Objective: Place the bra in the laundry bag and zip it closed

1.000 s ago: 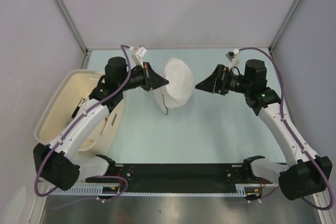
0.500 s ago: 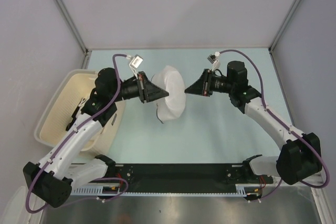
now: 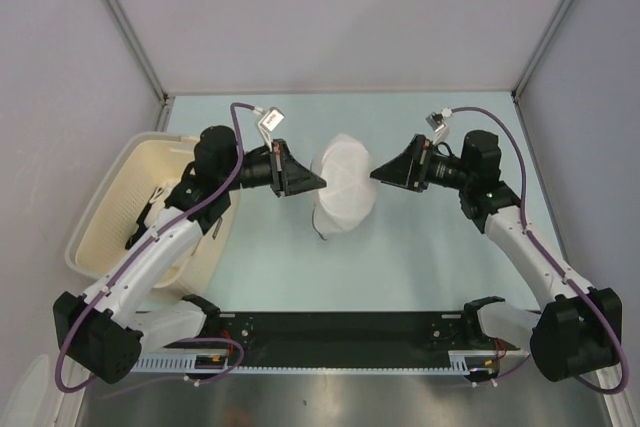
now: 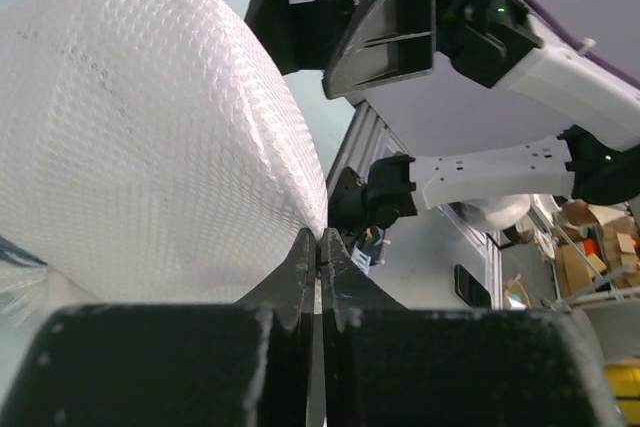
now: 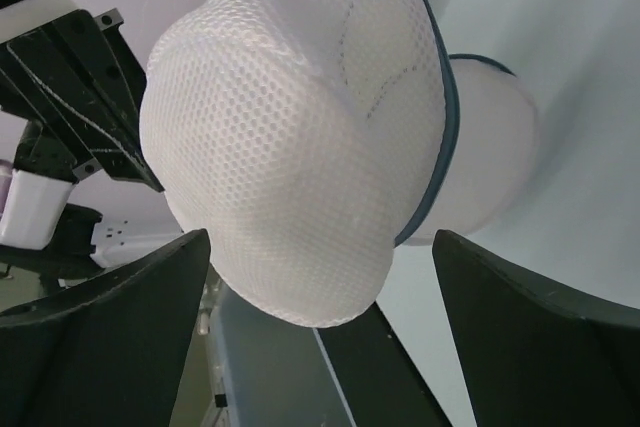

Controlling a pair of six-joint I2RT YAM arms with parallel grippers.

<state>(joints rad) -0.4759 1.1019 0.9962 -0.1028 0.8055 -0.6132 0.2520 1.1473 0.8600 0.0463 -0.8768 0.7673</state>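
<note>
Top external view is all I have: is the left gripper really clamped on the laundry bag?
Observer: Yes; the left wrist view shows the left gripper shut on a mesh fold of the laundry bag.
Operator: And the other side?
Observer: The right gripper is open; the right wrist view shows its fingers spread wide, the bag ahead of them, nothing gripped.

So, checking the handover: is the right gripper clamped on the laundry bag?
No, the right gripper has its jaws wide open on either side of the laundry bag, not pinching it.
</note>
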